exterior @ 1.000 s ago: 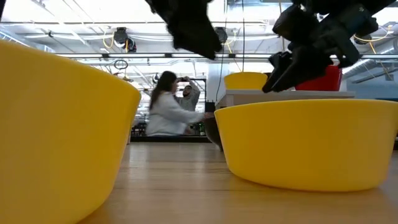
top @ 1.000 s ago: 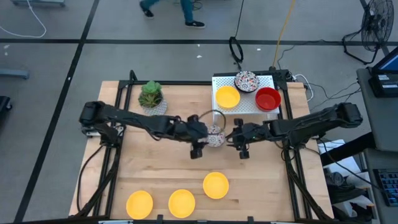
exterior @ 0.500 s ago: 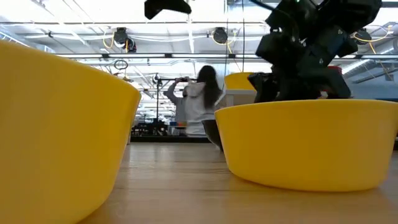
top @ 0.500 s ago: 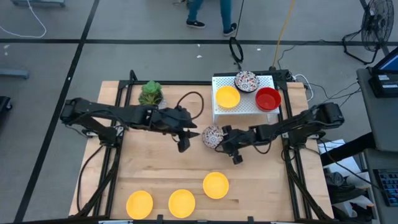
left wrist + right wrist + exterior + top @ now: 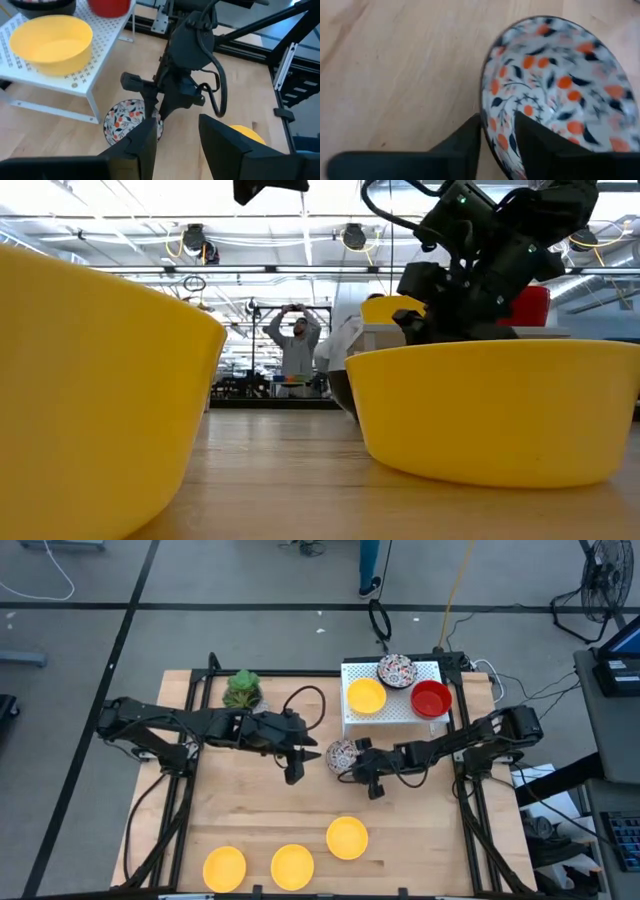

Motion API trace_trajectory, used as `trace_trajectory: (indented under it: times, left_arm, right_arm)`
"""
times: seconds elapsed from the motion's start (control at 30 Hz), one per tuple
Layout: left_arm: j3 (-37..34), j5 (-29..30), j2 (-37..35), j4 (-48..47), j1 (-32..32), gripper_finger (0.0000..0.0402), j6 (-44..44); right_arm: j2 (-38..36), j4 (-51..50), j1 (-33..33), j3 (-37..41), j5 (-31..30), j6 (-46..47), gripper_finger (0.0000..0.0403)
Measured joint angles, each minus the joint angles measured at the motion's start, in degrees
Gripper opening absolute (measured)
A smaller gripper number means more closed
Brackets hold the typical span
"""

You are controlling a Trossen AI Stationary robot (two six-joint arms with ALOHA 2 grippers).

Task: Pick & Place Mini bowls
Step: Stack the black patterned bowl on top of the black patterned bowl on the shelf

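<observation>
— Where was the patterned mini bowl (image 5: 341,756) at that moment?

— At the right claw, its rim between the still-open fingers. The right wrist view showed one finger (image 5: 465,142) outside the wall and the other inside, not yet closed across the patterned mini bowl's rim (image 5: 492,107). From above, the bowl was at that claw's tip, near mid-tabletop (image 5: 240,815) and just in front of the white perforated stand (image 5: 392,705).

— What had changed?

— A second earlier both claws met at the bowl. Half a second later the left claw (image 5: 296,766) had let go and pulled back, and now it hung beside the right claw, apart from the bowl, its fingers (image 5: 140,145) spread with nothing between them. So the left arm no longer had the bowl, and the right claw was still closing on its rim.

— And whether the bowl touched the wood?

— I couldn't tell; the low view was blocked by a yellow bowl (image 5: 500,410).

— What surrounded the right claw?

— Beyond it, on the stand, a yellow bowl (image 5: 366,696), a red bowl (image 5: 431,697) and another patterned bowl (image 5: 396,669). On its near side, well apart, three yellow bowls (image 5: 292,864) lay along the tabletop's front edge. The potted plant (image 5: 241,690) stood past the left arm.

— Meaning for the task?

— Probably the placing remained, likely on the stand. A rim pinch could let the bowl tilt.
</observation>
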State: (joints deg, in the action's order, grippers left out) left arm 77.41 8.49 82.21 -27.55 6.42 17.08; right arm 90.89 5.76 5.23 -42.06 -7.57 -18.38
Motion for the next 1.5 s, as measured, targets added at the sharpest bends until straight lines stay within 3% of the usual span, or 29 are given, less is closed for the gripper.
trace_trajectory:
  times: [0.13,0.2,0.47,0.8,0.9,1.07,1.13,1.3,1.5]
  left_arm:
    - [0.0,0.06,0.0,2.23,-0.04,0.0147,-1.79]
    - [0.0,0.07,0.0,2.92,-0.04,0.0147,-2.52]
    - [-0.02,0.22,0.02,3.75,-0.04,0.0147,-3.54]
    - [-0.02,0.55,0.02,3.55,-0.04,0.0147,-3.56]
    - [-0.02,0.55,0.02,3.19,-0.04,0.0147,-3.58]
    - [0.0,0.56,0.02,3.17,-0.04,0.0147,-5.2]
    - [-0.01,0.56,0.02,3.14,-0.05,0.0147,-6.2]
    - [-0.01,0.57,0.02,2.56,-0.04,0.0147,-6.4]
    - [-0.01,0.57,0.02,1.9,-0.05,0.0147,-6.41]
  right_arm:
    - [-0.02,-0.37,0.02,0.0,0.11,1.19,0.0026]
    - [-0.07,-0.21,0.02,0.0,0.03,1.17,0.001]
    - [-4.6,-0.33,2.66,0.09,0.39,-0.14,0.0005]
    - [-22.91,-0.92,4.69,0.07,-0.1,-0.31,0.0003]
    - [-28.42,-3.72,3.56,-0.69,-4.16,-0.36,0.0002]
    - [-32.02,-21.83,-1.01,-9.73,-18.4,-0.73,0.0001]
    - [-32.08,-27.74,-3.19,-14.06,-20.88,-1.39,0.0001]
    - [-31.65,-38.75,-11.52,-23.22,-22.38,2.67,0.0001]
    - [-30.81,-43.0,-22.35,-26.01,-21.02,5.92,0.0002]
